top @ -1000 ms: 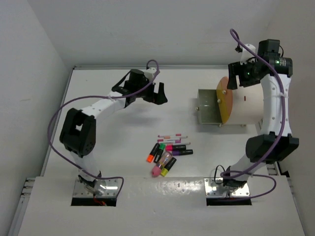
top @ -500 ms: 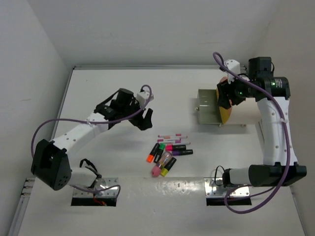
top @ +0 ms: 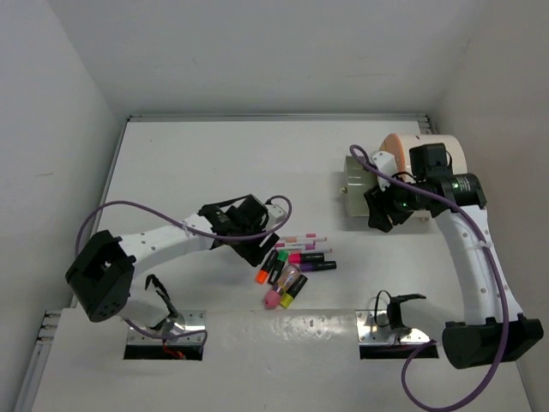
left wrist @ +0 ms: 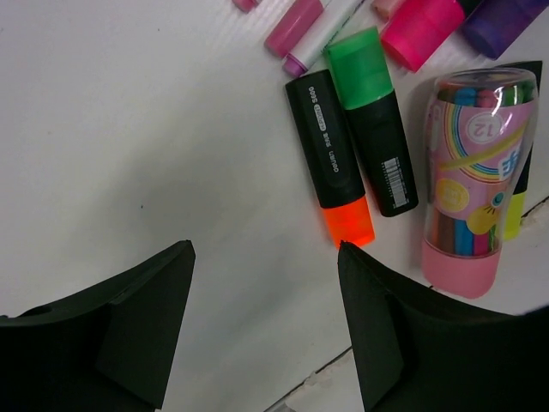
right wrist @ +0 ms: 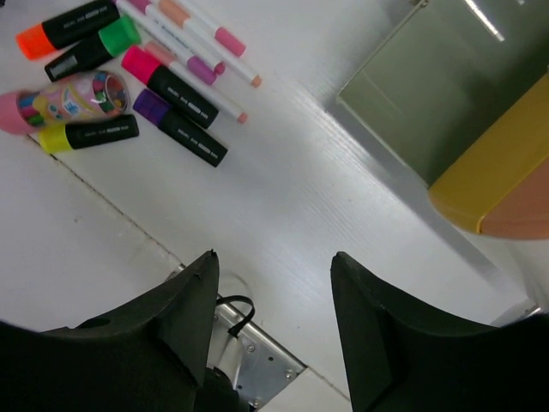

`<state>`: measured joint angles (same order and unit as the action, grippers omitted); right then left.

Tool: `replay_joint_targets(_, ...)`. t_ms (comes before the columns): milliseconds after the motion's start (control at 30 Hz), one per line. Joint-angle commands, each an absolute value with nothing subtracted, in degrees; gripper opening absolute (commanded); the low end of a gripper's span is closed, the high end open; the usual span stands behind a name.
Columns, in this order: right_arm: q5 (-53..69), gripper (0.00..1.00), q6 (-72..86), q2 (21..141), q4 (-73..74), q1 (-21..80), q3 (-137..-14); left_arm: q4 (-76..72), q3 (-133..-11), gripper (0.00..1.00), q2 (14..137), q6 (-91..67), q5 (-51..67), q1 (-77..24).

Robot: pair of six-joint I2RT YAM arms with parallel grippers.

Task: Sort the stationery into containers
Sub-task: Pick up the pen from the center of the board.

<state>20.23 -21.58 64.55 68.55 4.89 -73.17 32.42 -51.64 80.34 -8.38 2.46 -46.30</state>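
Fingers of the left gripper are held apart with nothing between them, and the bare table is seen through the gap. The jaws are poised just beside the orange highlighter, presumably because it is the outermost piece of the pile and the easiest to straddle. The stationery is gathered in one loose cluster near the front middle of the table. The green highlighter lies close against the orange one, then the pink-ended tube, with a pink highlighter, a purple highlighter and thin white pens beyond. None of it is lifted yet. The right gripper is likewise parted and empty, hovering between the cluster and the containers. The cream-white drum lies at the far right, well apart from the pens, with an olive-green box beside its orange end face. The task is judged to be at its start, with a first pick being lined up. Since the highlighters lie packed together, a finger could be caught on the green neighbour, so a careful descent astride the orange body is called for.
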Motion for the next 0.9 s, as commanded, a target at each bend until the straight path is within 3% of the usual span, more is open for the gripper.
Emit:
replay_joint_targets(0, 19.87, 0.55, -23.91, 63.9, 65.48, 6.15, -70.67, 32.17, -54.49, 0.74, 81.81, -11.07, -0.87, -48.95)
replay_joint_targets(367, 18.55, 0.55, -27.68, 60.91, 63.64, 8.0, -65.31, 29.44, -60.11, 0.7, 96.75, -14.24, -0.97, -55.37)
replay_joint_targets(533, 18.81, 0.55, -28.21, 60.38, 63.54, 8.61, -63.9, 29.36, -60.03, 0.62, 98.7, -14.59, -1.49, -55.02)
replay_joint_targets(700, 18.98, 0.55, -27.95, 60.03, 63.02, 9.49, -62.58, 28.83, -58.89, 0.44, 99.14, -14.5, -0.53, -53.35)
replay_joint_targets(867, 18.98, 0.55, -27.51, 59.94, 62.93, 10.02, -61.96, 28.39, -57.83, 0.43, 98.7, -14.06, -0.26, -50.8)
